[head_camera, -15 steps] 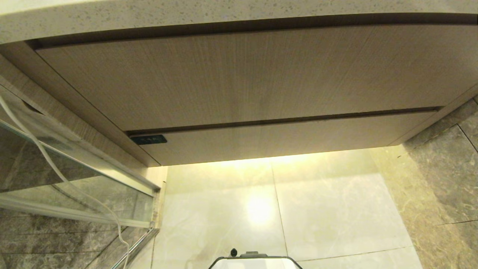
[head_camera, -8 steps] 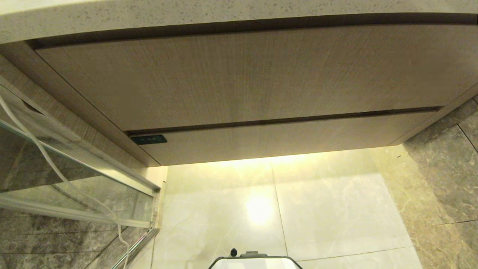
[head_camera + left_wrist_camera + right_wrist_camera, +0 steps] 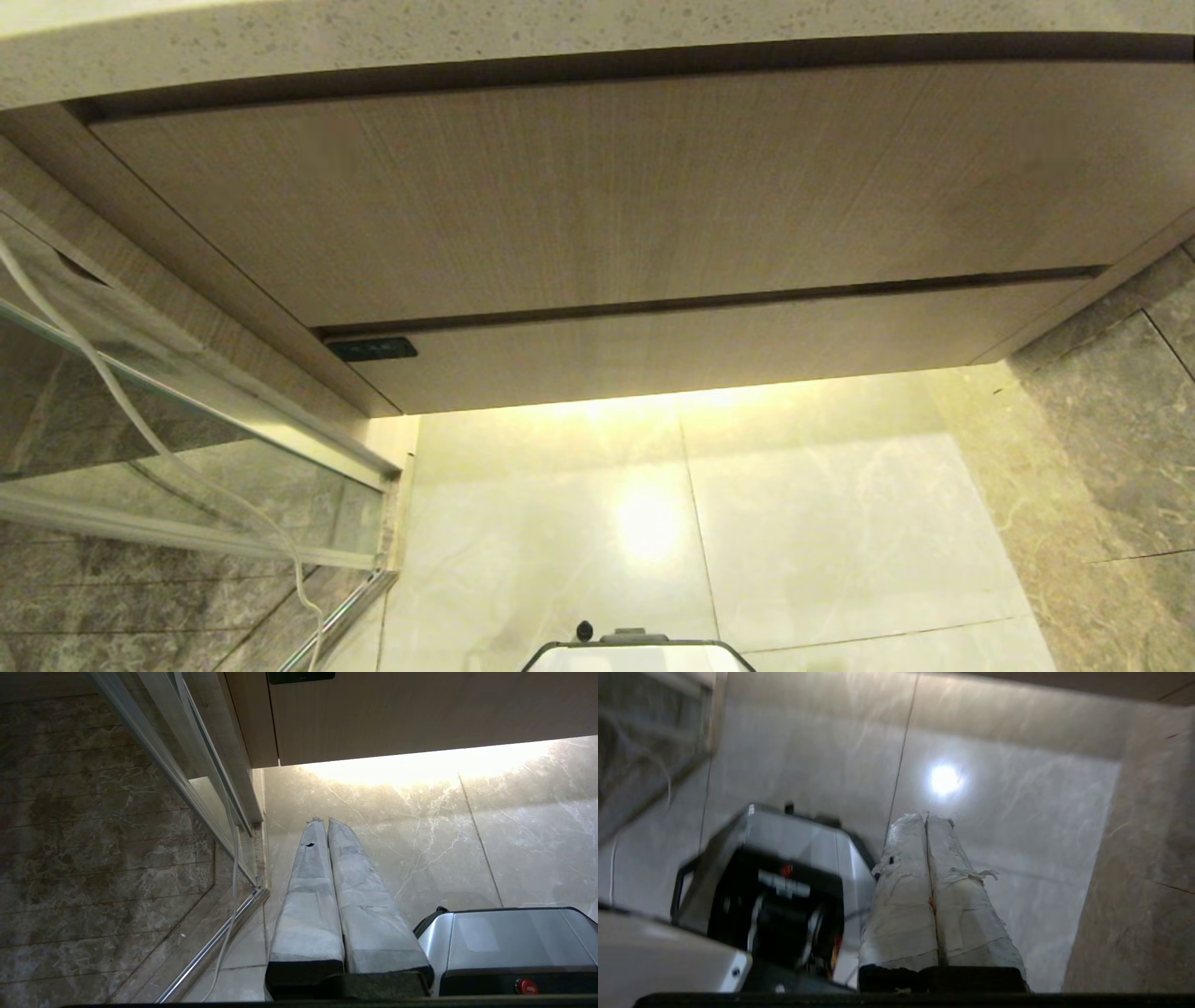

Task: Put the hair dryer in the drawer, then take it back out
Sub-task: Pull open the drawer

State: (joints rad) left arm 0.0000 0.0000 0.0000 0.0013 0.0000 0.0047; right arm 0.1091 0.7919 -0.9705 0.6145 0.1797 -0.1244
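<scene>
Nearest to me, at six o'clock in the head view, sat the silver top of the robot base (image 3: 639, 653). Neither arm showed in that view.

In the left wrist view, the left gripper (image 3: 325, 821) hung low over the pale marble floor (image 3: 514, 826), its two cloth-wrapped fingers (image 3: 310, 882) pressed flat together, clenched on nothing. The base's silver housing (image 3: 509, 935) lay just beside it, at about four o'clock of the fingers.

In the right wrist view, the right gripper (image 3: 926, 815) also had its wrapped fingers (image 3: 906, 905) clenched together, empty. The picture was smeared. The base (image 3: 784, 858) stood at nine o'clock of it, and a bright lamp reflection (image 3: 944, 779) shone on the floor just beyond the fingertips.

Farther out, at eight o'clock in the head view, a glass shower partition (image 3: 187, 448) with a metal rail met the floor, and a thin white cable (image 3: 140, 429) trailed down across it.

Beyond the floor, from ten to two o'clock, rose the wood-grain vanity: a narrow lower front (image 3: 747, 345) bearing a small dark label (image 3: 372, 349), then a much taller front panel (image 3: 607, 187), both closed. A speckled stone countertop (image 3: 373, 37) crossed at twelve o'clock.

I could not see the hair dryer in any view, nor tell which front belonged to the drawer.
</scene>
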